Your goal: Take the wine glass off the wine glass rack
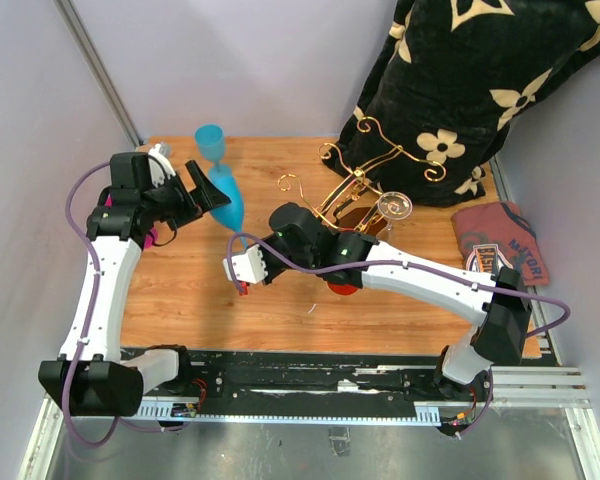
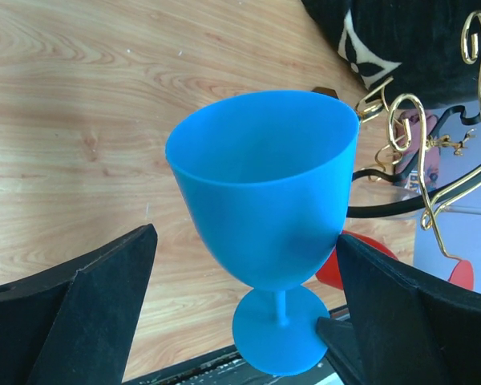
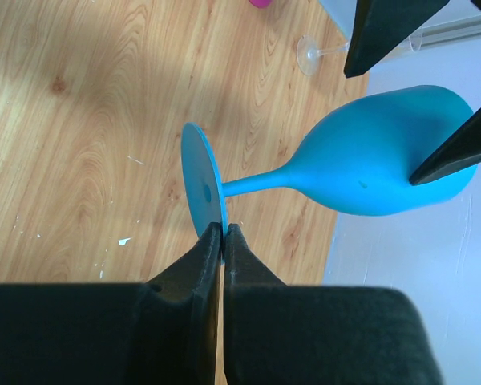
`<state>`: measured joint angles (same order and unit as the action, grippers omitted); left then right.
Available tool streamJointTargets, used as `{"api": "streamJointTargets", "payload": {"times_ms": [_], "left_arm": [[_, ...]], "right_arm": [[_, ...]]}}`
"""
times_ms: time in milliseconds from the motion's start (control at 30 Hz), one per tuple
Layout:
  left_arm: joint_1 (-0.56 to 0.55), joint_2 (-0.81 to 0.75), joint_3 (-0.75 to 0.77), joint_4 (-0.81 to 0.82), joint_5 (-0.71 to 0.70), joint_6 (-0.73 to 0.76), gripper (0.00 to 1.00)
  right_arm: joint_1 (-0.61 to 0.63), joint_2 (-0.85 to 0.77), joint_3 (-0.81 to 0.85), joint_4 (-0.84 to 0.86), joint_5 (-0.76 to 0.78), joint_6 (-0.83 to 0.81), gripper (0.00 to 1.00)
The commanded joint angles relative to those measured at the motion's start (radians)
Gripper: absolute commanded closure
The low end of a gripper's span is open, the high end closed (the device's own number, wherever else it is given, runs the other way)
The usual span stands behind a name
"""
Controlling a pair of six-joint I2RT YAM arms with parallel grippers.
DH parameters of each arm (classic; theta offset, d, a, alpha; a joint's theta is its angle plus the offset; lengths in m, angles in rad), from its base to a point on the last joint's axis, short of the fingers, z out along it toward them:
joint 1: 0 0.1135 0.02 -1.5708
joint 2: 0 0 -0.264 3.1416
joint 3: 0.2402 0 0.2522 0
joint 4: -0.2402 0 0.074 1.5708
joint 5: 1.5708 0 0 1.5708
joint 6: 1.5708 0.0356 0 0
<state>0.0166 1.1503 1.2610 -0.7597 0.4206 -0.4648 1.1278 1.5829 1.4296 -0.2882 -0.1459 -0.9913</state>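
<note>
Top view: your left claw (image 1: 212,192) is upper left of centre, at the bowl of the blue wine glass (image 1: 230,205). The glass is off the wine glass rack (image 1: 363,183), which stands right of centre on the counter (image 1: 180,300), apart from it. A clear glass (image 1: 395,207) hangs in the rack.

Left wrist: claw wide, straddling the bowl. The lower-right finger (image 2: 401,321) touches it and the lower-left one shows a gap. Rack at right edge.

Right wrist: your right claw (image 3: 224,228), bottom centre, is pinched narrow on the rim of the glass's foot. Glass lies sideways, foot left, bowl right. Left claw's fingers are upper right, one on the bowl, one off.
</note>
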Motion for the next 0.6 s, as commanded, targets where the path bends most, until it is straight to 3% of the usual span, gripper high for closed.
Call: {"api": "streamJointTargets", "payload": {"times_ms": [0,567], "left_arm": [[-0.003,-0.025,-0.021,0.065,0.038,-0.055,0.0],[-0.003,-0.042,-0.064,0.164,0.037,-0.135,0.0]], "right_arm": [[0.009,0.003,0.053,0.075,-0.018,-0.01,0.99],[0.015,-0.016,0.045,0.071,-0.067,-0.001,0.99]]}}
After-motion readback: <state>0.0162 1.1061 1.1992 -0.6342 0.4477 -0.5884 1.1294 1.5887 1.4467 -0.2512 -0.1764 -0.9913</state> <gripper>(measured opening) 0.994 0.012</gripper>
